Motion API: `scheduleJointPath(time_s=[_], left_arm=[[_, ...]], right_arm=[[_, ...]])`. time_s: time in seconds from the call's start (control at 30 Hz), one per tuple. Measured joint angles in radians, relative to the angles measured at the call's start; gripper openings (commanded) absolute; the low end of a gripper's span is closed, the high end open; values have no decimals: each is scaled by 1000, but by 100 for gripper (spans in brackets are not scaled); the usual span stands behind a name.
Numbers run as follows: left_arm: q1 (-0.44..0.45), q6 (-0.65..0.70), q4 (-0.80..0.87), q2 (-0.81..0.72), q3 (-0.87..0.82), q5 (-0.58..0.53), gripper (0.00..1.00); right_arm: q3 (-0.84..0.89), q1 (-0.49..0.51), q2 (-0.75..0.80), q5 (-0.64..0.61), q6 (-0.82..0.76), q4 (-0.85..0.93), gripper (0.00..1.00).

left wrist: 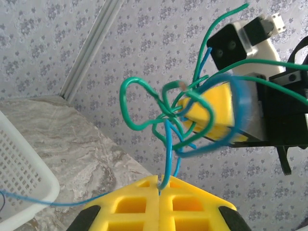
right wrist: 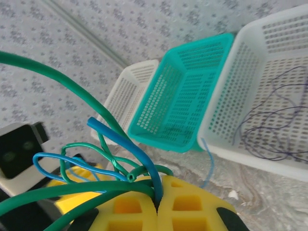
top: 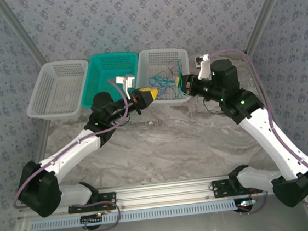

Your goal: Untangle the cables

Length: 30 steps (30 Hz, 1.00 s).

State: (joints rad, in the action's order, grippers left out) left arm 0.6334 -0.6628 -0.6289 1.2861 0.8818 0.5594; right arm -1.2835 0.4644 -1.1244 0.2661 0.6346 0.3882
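Stretching the cable tangle [left wrist: 173, 113] between two pinches: left gripper [left wrist: 159, 186] tight on a blue cable [left wrist: 167, 154], right gripper [right wrist: 158, 202] likewise. Next, likely: pull apart slowly, easing green loops [left wrist: 122, 101] free.

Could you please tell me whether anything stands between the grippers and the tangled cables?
Nothing visible does. The left gripper and the right gripper are each shut directly on a blue cable, and the blue-and-green knot hangs in open air between them.

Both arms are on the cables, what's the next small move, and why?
Probably ease the left fingers slowly away from the right fingers: both are shut on cable, and the blue cable and green cable loop tangled between them.
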Motion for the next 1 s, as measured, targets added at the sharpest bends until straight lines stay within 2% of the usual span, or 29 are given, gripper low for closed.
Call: scheduleJointPath(time_s=[0.23, 0.5, 0.6, 0.73, 0.8, 0.9, 1.0], left_arm=[[0, 41, 37, -82, -2, -29, 0], [-11, 99, 119, -149, -1, -52, 0], [-29, 149, 198, -185, 11, -76, 0], [-52, 290, 383, -204, 107, -164, 0], [-86, 343, 441, -203, 155, -201, 0], [-197, 375, 483, -172, 212, -239, 0], [-320, 375, 511, -70, 280, -266, 0]], right_arm=[[105, -84, 66, -117, 5, 34, 0], [238, -237, 122, -159, 58, 98, 0], [270, -303, 156, -153, 87, 112, 0], [309, -378, 200, -127, 125, 114, 0], [313, -386, 208, -115, 136, 115, 0], [313, -386, 209, -94, 147, 116, 0], [313, -386, 211, -80, 155, 121, 0]])
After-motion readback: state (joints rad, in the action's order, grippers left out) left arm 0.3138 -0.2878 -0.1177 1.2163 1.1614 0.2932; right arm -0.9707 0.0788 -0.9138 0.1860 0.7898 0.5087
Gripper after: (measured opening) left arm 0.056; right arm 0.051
